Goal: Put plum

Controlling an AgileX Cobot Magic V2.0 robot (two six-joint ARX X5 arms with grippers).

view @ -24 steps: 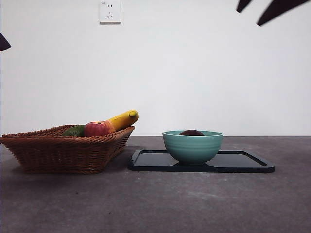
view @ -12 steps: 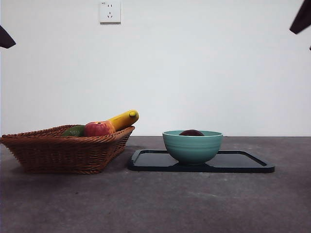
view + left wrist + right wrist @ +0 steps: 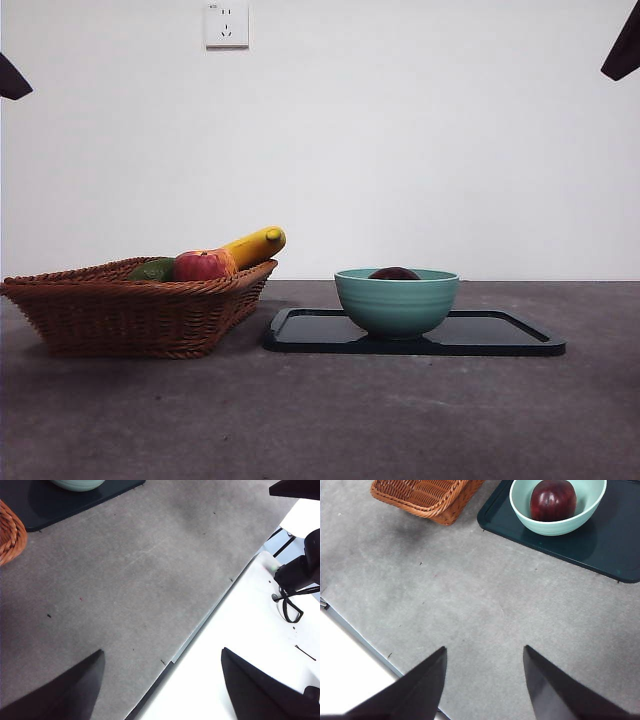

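Observation:
The plum, dark maroon and glossy, lies inside the teal bowl; in the front view only its top shows above the bowl's rim. The bowl stands on the black tray. My right gripper is open and empty, high above the table's near part, well away from the bowl; it shows as a black tip at the front view's top right corner. My left gripper is open and empty over the table's edge, a black tip at the top left.
A wicker basket stands left of the tray, holding a red-yellow apple, a dark green fruit and a banana. The basket's corner shows in the right wrist view. A wall socket is on the back wall.
The right arm has moved down and to the right, from two dark jaws at the top to a tip in the corner. Plum, bowl and basket have not moved.

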